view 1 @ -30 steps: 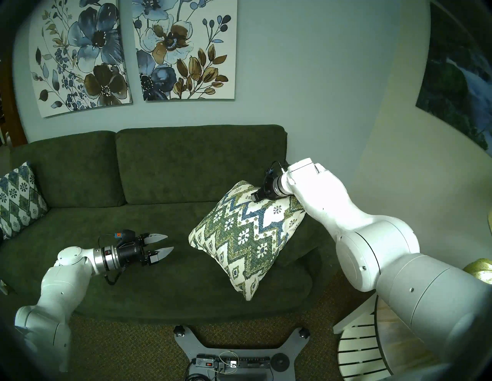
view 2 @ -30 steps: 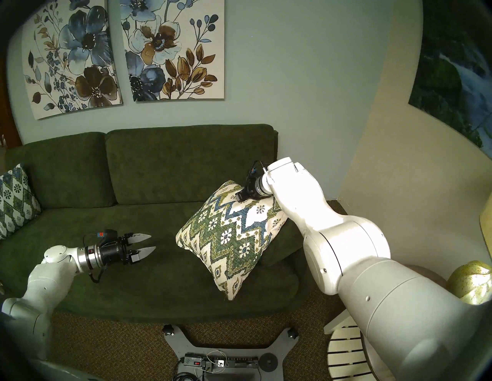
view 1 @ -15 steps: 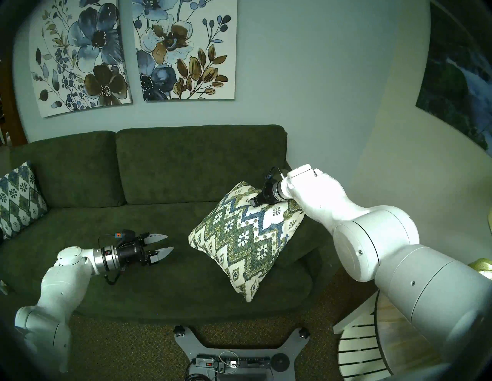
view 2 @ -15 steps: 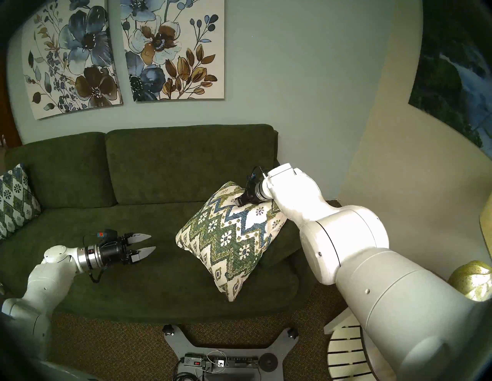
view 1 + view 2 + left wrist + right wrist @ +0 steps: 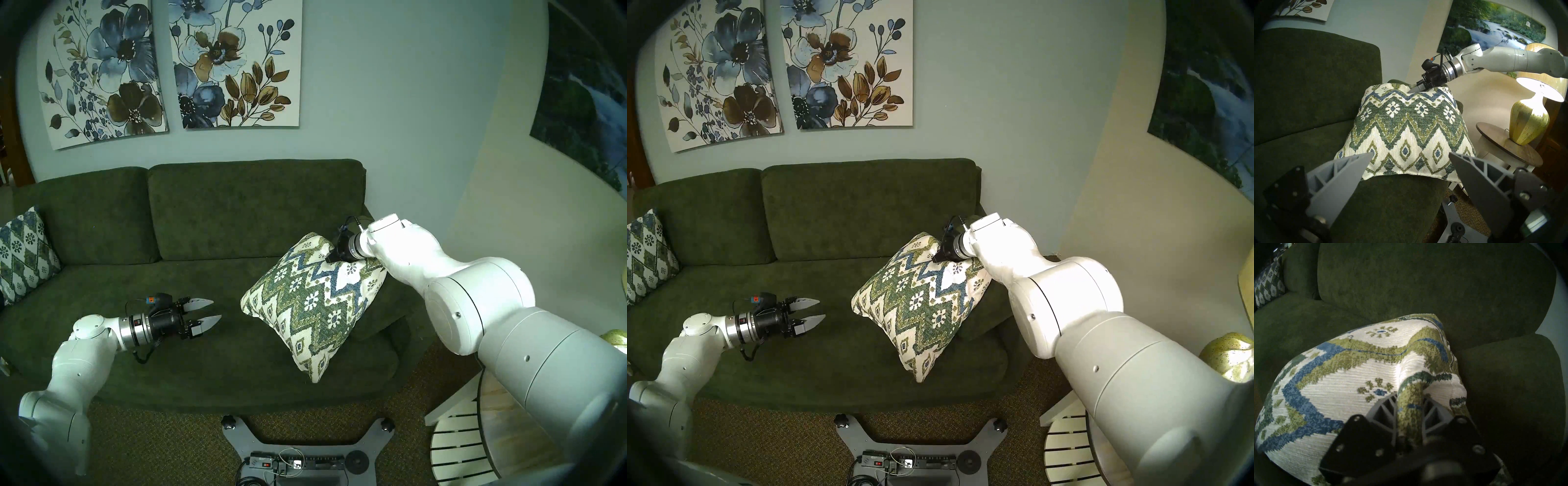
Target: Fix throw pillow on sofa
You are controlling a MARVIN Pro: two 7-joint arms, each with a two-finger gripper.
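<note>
- The room has a pale blue wall [image 5: 390, 101] with two flower pictures [image 5: 169, 68] hung above the seat.
- The sofa [image 5: 237, 210] is big, dark green and soft. It fills the middle of the head view.
- The right arm [image 5: 475, 305] reaches in over the armrest [image 5: 1508, 378] toward the back corner of the seat.
- The left arm [image 5: 74, 356] is held over the seat, well apart from the pillow.
- The pillow [image 5: 312, 305] lies tilted at the right end of the seat. One corner points toward the front edge, and its top leans up near the armrest.
- A second pillow [image 5: 23, 254] stands neatly at the far left end.
- A lit lamp [image 5: 1529, 118] sits on a small round table [image 5: 1508, 149] beside the sofa.
- The right gripper [image 5: 1410, 400] has pinched a fold of cloth near the pillow's top edge, and its two fingers squeeze it from both sides.
- The left gripper [image 5: 205, 310] is spread wide and holds nothing.
- So the grab looks done. I think the pillow has yet to be lifted, stood up straight against the back, and let go.
</note>
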